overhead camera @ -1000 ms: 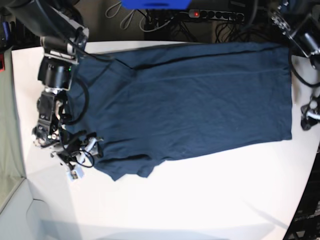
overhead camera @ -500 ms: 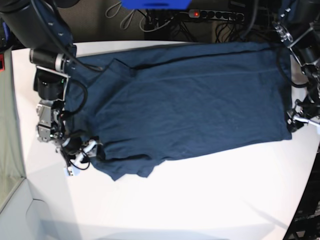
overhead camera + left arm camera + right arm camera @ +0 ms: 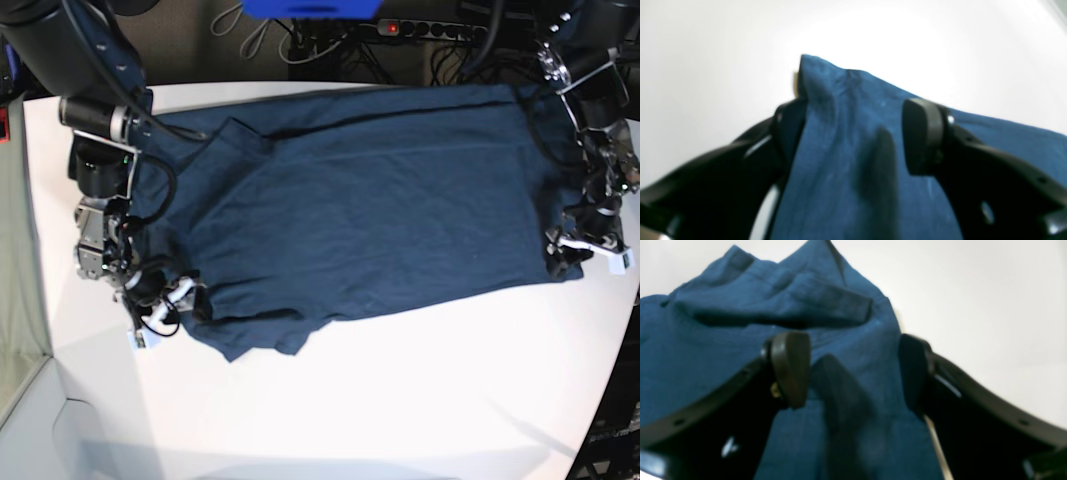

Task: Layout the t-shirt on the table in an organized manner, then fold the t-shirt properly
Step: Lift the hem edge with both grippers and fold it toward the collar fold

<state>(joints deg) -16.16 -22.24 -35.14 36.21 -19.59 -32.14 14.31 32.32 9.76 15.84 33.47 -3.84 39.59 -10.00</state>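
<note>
Both wrist views are blurred, each cropping the t-shirt [image 3: 853, 160] at its frame edges (the weave barely resolves), while in the base view the left gripper [image 3: 580, 245] covers the cloth's corner.

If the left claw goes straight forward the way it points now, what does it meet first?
Probably the t-shirt: the left claw is open, with the cloth's corner already between its fingers. Beyond that corner only the table shows.

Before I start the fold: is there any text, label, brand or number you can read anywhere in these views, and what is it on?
No readable text anywhere.
The t-shirt shows plain navy cloth, no print or label legible.
Small white tags by the right gripper and the left gripper: too small to read.
</note>
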